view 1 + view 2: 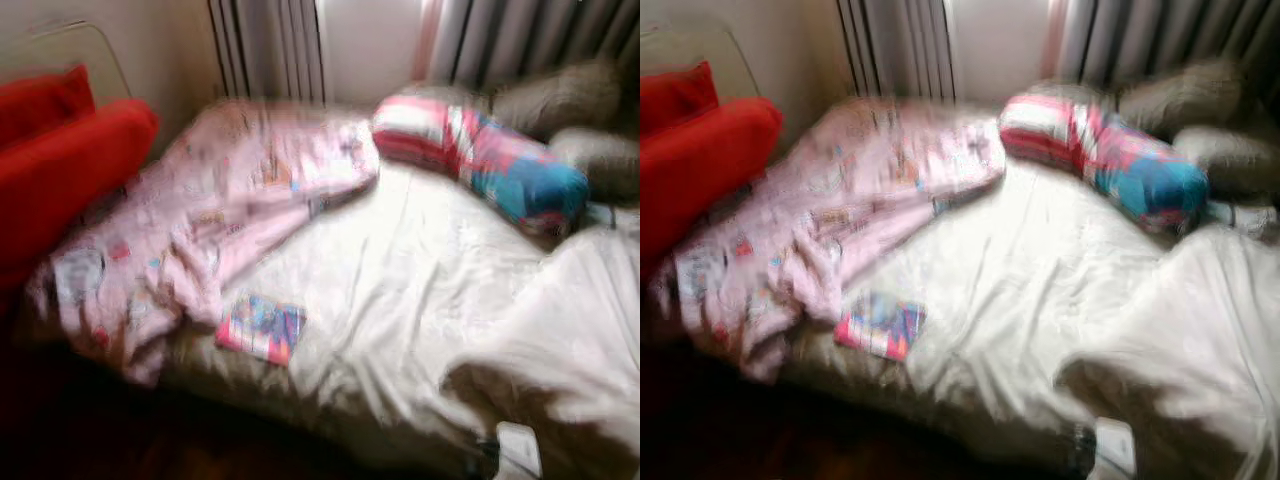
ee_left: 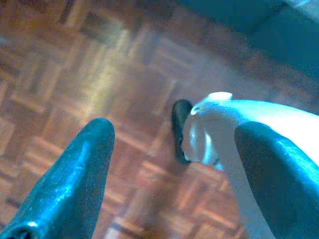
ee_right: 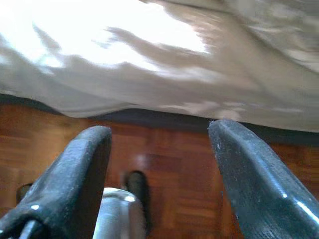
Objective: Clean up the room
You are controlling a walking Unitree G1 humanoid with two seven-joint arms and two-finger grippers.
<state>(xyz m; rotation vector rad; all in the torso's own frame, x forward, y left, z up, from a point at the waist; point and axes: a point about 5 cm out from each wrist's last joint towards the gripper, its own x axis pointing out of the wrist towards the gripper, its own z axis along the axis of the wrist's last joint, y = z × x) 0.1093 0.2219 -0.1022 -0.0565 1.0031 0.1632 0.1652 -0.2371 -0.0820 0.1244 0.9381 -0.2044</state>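
A book lies on the bed, blanket left.

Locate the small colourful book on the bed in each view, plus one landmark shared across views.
Left eye view: colourful book lower centre-left, beside the pink blanket's hem.
Right eye view: same book, a little further left.
Left wrist view: not in it; parquet floor.
Right wrist view: not in it; white sheet above floor.
Shared landmark: striped bolster pillow, both eye views.

the bed sheet is looking creamy white, the blanket is showing pale pink with little printed pictures, the bolster is going pink, white and blue stripes, cushions are glowing red, floor is showing brown parquet.
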